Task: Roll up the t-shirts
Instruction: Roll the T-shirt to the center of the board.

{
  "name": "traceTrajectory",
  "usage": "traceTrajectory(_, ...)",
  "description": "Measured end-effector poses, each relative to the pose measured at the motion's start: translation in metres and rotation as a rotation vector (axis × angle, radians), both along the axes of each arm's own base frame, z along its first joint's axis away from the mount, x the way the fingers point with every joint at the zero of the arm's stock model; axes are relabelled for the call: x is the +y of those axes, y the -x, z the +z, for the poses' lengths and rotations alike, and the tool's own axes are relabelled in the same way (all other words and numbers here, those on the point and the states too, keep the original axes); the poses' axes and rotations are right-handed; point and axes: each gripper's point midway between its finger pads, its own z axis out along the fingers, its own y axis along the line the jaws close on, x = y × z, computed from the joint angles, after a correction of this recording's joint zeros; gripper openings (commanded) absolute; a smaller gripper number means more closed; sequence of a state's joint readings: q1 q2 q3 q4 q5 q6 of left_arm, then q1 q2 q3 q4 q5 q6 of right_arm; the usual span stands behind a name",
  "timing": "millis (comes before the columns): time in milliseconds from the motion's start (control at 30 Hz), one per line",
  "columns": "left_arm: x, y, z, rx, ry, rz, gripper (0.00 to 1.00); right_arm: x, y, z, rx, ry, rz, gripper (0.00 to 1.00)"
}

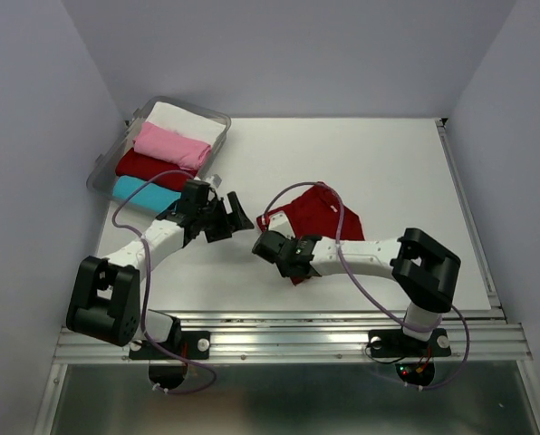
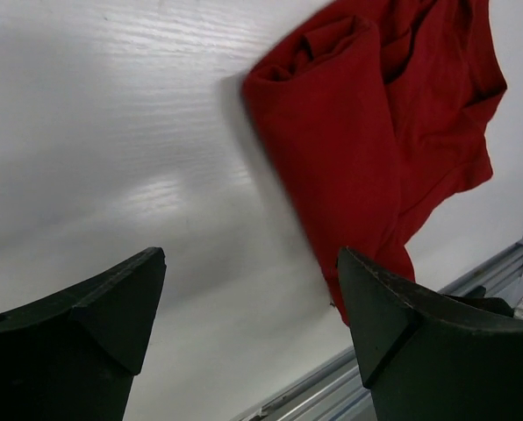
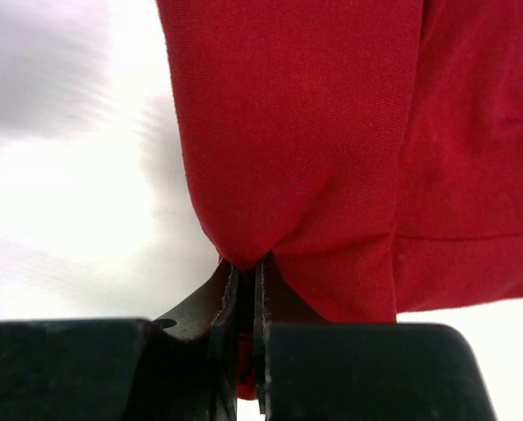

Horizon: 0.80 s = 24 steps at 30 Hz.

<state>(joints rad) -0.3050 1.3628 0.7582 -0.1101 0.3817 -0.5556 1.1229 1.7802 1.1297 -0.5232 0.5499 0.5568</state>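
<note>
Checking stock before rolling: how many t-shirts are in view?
5. Four in the bin: white, pink, dark red, cyan. One red shirt on the table, pinched by the right gripper. More may hide underneath.

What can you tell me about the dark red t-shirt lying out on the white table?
The dark red cloth t-shirt lies crumpled near the middle of the white table. It is plain, soft knit fabric with no print showing. One side is rolled into a thick tube with an open end, and the rest is loose and wrinkled. The right gripper is shut on a fold at its near edge. The left gripper is open beside it and appears clear of it.
</note>
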Motion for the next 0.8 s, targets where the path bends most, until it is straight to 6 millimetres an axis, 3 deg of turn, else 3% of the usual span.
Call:
traceTrajectory(300, -0.03, 0.008, -0.008, -0.005, 0.09, -0.07, 0.91, 0.026, 0.007, 0.015, 0.095, -0.242, 0.05, 0.01)
traceTrajectory(800, -0.051, 0.007, -0.041, 0.057, 0.115, -0.081, 0.87, 0.034, 0.011, 0.02, 0.177, -0.383, 0.063, 0.01)
